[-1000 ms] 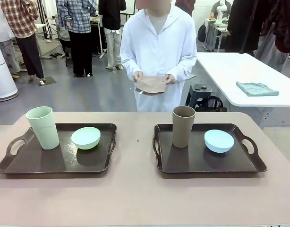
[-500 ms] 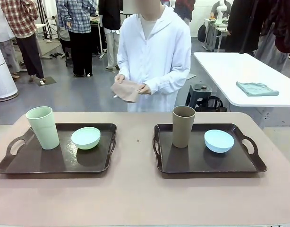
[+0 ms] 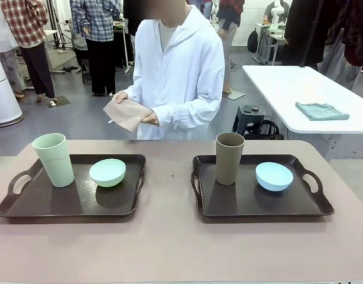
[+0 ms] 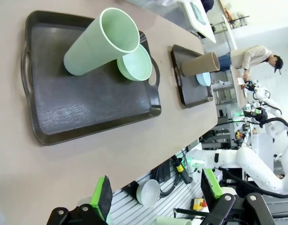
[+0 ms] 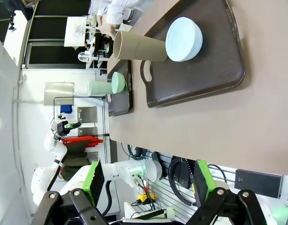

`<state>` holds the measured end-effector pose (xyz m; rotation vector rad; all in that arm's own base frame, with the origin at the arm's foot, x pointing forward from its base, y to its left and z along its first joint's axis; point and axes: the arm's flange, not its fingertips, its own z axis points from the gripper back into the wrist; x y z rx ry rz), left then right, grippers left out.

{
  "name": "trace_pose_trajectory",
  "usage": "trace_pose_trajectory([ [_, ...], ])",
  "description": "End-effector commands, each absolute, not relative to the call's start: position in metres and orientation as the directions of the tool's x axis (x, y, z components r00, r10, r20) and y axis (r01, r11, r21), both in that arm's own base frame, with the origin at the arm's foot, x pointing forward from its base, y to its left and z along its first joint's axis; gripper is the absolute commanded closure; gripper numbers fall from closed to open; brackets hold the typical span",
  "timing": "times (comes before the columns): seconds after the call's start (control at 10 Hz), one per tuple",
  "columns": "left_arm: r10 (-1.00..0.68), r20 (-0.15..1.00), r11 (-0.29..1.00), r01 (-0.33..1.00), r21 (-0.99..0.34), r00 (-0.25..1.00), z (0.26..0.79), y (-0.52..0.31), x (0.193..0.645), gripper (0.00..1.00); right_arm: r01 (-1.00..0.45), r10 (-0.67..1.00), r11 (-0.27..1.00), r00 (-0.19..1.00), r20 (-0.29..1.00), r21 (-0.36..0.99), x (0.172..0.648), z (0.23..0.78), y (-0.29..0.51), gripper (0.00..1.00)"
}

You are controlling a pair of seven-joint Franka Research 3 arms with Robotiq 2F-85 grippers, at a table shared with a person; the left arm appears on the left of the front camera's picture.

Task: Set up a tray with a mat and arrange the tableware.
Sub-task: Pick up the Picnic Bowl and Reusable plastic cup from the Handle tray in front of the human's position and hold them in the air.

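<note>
the mat (image 3: 127, 112), a tan folded cloth, is being held by the person at the far side of the table, one hand (image 3: 120, 95) at each side, so it is hanging above the floor beyond the table and not touching any tray. the person is leaning toward the robot's left. on that side the left tray (image 3: 69, 204) is carrying the mint green tumbler (image 3: 54, 160) upright, with the mint green bowl (image 3: 107, 172) just beside it. the right tray (image 3: 258, 204) is carrying the brown tumbler (image 3: 229, 158) and the pale blue bowl (image 3: 274, 176), also apart from each other.

the left gripper (image 4: 157, 190) is hovering back from the table edge with its green pads spread wide and nothing between them; the right gripper (image 5: 147, 177) is doing the same, fingers apart and empty.

the mat looks to be going in next, and both trays are occupied. a tray probably wants clearing first: taking the tall tumbler low on its body so it is not tipping, then the bowl by its rim, and keeping both arms out of the person's reach.

no brand, label or writing is reading clearly anywhere.
</note>
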<state>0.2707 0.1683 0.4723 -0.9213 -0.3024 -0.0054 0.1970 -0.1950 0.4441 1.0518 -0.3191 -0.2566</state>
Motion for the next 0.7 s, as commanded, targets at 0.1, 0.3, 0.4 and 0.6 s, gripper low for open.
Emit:
trace_pose_trajectory([
  [0.1,0.123,0.273,0.596,0.150,-0.789,0.954,0.4746,0.1690,0.2692,0.00,0.031,-0.355,0.458,0.923,0.151,0.888,0.1988,0.4435,-0.1970,0.00],
  [0.3,0.123,0.273,0.596,0.150,-0.789,0.954,0.4746,0.1690,0.2692,0.00,0.031,-0.355,0.458,0.923,0.151,0.888,0.1988,0.4435,-0.1970,0.00],
  [0.4,0.123,0.273,0.596,0.150,-0.789,0.954,0.4746,0.1690,0.2692,0.00,0.031,-0.355,0.458,0.923,0.151,0.888,0.1988,0.4435,-0.1970,0.00],
  [0.6,0.123,0.273,0.596,0.150,-0.789,0.954,0.4746,0.1690,0.2692,0.00,0.031,-0.355,0.458,0.923,0.151,0.888,0.1988,0.4435,-0.1970,0.00],
])
